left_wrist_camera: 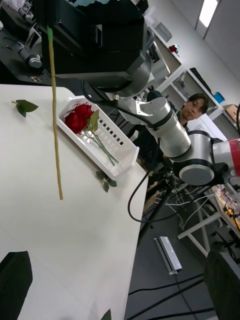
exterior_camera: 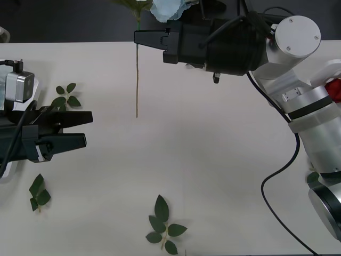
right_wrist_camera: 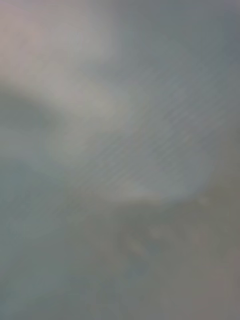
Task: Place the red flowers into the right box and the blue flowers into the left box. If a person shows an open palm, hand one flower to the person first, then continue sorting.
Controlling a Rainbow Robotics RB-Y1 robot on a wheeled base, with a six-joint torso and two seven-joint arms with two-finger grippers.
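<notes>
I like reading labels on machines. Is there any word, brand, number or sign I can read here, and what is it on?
None can be read.
The arms, the right pincer holding the blue flower, the left pincer and the right box show no legible print.

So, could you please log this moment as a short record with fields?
right gripper: raised over the table's far side, shut on blue flower
blue flower: head up, stem hanging straight down, clear of the table
left gripper: open, parked low at the table's left
right box: holds red flowers
table: loose leaf sprigs scattered
</notes>
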